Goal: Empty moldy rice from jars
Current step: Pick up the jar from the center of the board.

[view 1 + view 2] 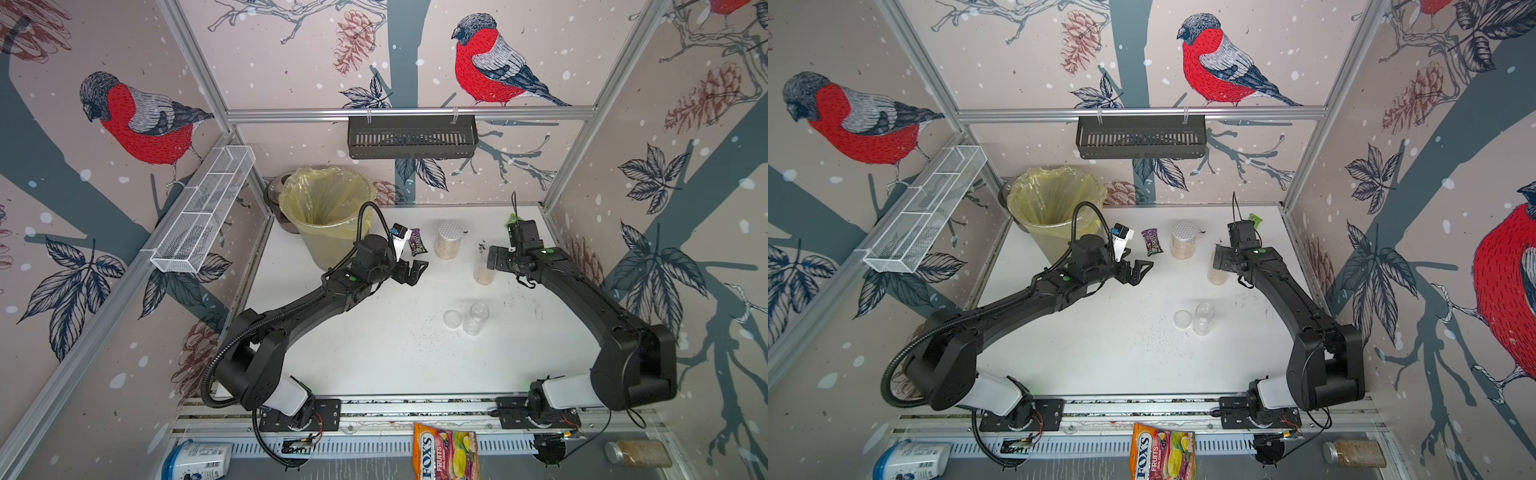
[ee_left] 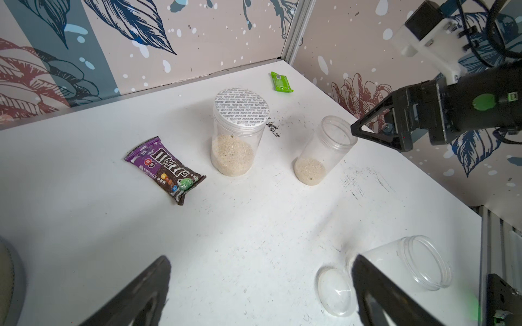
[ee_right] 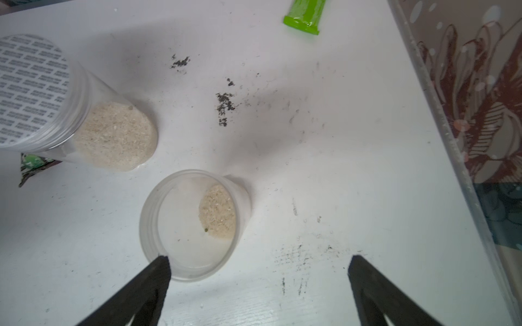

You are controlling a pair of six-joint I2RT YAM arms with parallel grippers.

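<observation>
Overhead, a white worktop (image 1: pixel 353 357) carries three clear jars. One wide jar (image 1: pixel 449 243) with a dotted silver lid stands upright toward the back, partly filled with pale moldy rice (image 2: pixel 231 155). One slim jar (image 1: pixel 483 274) stands upright and lidless just beside it, nearer the right arm, with a smaller layer of the same rice at its bottom. One empty jar (image 1: pixel 475 319) stands upright nearer the front, with one loose clear lid (image 1: pixel 452 319) against it.

Two black arms reach in from the front. The left tool (image 1: pixel 417 269) hangs over bare worktop, its jaws spread wide and holding nothing. The right tool (image 3: pixel 260 259) is also spread wide and holds nothing. One fingertip sits at the slim jar's rim, and the jar stands outside the jaws. Whether it touches cannot be told.

Two snack packets lie on the worktop: one purple M&M's packet (image 1: pixel 417 246) beside the wide jar and one green packet (image 2: pixel 281 81) in the back right corner. One bin (image 1: pixel 316 245) lined with a yellow bag stands at back left.
</observation>
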